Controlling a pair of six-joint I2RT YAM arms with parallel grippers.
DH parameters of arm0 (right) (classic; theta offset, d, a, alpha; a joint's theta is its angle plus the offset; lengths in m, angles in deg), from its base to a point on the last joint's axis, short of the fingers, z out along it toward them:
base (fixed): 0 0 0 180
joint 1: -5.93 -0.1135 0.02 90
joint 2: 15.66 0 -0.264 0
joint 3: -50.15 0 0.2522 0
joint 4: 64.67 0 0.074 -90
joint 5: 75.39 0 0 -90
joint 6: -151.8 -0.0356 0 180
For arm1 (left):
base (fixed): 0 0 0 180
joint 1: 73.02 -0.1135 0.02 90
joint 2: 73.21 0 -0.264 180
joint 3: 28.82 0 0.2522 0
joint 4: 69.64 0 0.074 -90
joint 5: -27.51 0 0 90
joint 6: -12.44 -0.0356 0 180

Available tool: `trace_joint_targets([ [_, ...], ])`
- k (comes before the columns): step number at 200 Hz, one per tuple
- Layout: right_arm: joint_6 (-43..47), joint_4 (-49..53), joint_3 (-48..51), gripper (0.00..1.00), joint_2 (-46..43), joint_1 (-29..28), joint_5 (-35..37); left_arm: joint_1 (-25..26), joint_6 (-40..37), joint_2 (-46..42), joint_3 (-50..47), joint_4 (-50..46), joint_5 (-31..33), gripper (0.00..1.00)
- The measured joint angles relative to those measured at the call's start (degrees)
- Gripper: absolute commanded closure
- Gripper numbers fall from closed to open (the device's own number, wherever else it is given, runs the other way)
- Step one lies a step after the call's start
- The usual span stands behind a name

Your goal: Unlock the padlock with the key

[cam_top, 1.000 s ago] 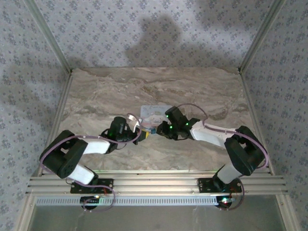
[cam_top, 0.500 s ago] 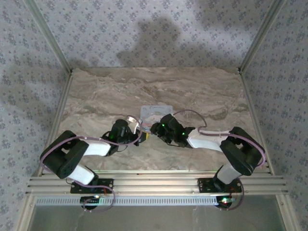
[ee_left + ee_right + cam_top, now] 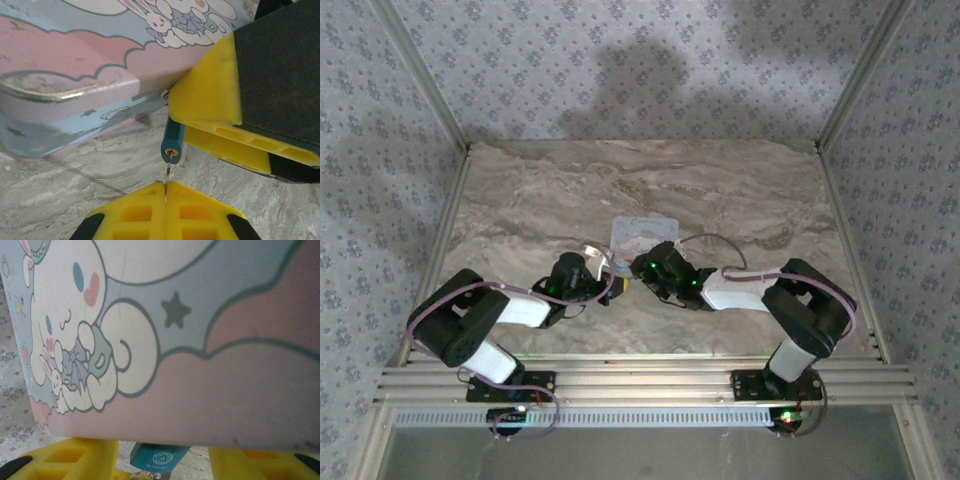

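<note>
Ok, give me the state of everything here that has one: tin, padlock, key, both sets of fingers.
Tin: lid shut.
Padlock: hanging at the tin's front, key tip in its keyhole; shackle hidden, locked or not unclear.
Key: pinched at one end, tip in the keyhole.
Left fingers: shut on the key.
Right fingers: open, one each side of the padlock.

Left fingers (image 3: pixel 135 216) closed, right fingers (image 3: pixel 75 458) parted

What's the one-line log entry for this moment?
left gripper: shut on key | key: tip at padlock keyhole | right gripper: open, straddling padlock | padlock: at tin edge
</note>
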Motion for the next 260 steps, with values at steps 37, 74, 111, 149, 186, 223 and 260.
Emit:
trace_joint_targets([
  [37,-1.3,-0.1,0.0,0.55,1.2,-0.1,0.9,0.0,1.0,0.9,-0.4,0.8,0.0,1.00],
  [74,-1.5,-0.3,-0.7,0.52,2.2,-0.1,1.2,0.0,1.9,2.1,-0.5,2.2,0.0,1.00],
  [111,-1.7,-1.3,-1.8,0.51,4.1,-0.3,1.5,0.0,2.6,3.1,-0.6,3.1,-0.1,1.00],
  [149,-1.2,-1.4,-3.5,0.57,5.7,-0.6,1.4,0.0,3.2,3.6,-0.7,3.7,-0.1,1.00],
  [186,0.7,-0.3,-4.7,0.64,6.1,-0.7,1.1,0.0,3.1,3.9,-0.7,3.8,-0.1,1.00],
  [223,4.2,2.4,-6.6,0.77,6.4,-0.7,0.1,0.0,3.1,3.9,-0.7,3.7,0.0,1.00],
  [260,6.5,3.8,-7.6,0.94,6.6,-0.5,-0.8,0.0,3.1,3.9,-0.9,3.5,0.5,1.00],
])
